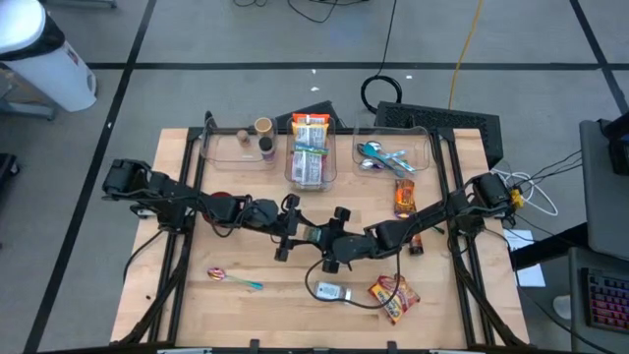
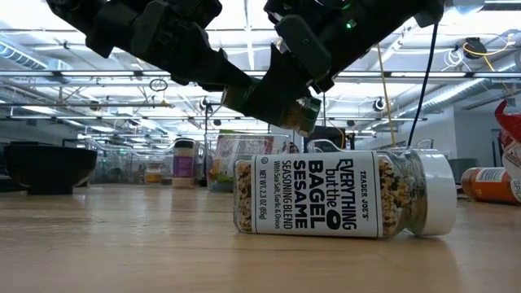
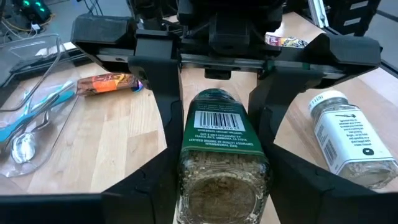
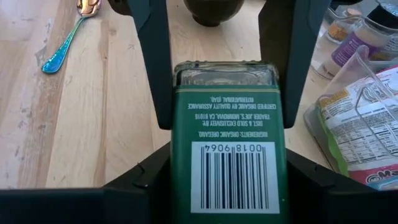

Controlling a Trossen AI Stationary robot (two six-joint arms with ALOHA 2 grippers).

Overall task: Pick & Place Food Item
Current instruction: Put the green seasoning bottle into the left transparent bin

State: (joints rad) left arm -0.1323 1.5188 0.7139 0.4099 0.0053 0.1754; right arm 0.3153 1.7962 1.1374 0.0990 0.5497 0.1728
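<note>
place: lab/workshop hall | evidence: exposed ceiling trusses [image 2: 98,77], strip lights, floor cables [image 1: 462,49]

We see a pale wooden table [image 1: 197,305] standing on a grey floor [image 1: 197,39] crossed by dark lines. A white bin [image 1: 44,54] sits at the far left corner of the floor, and black cables [image 1: 388,88] and a yellow cable [image 1: 467,44] trail across it behind the table. To the right we see a dark desk edge [image 1: 604,197] with a keyboard [image 1: 604,300]. Looking level across the table, we see a large open hall with ceiling beams [image 2: 81,77] and long strip lights [image 2: 49,114].
</note>
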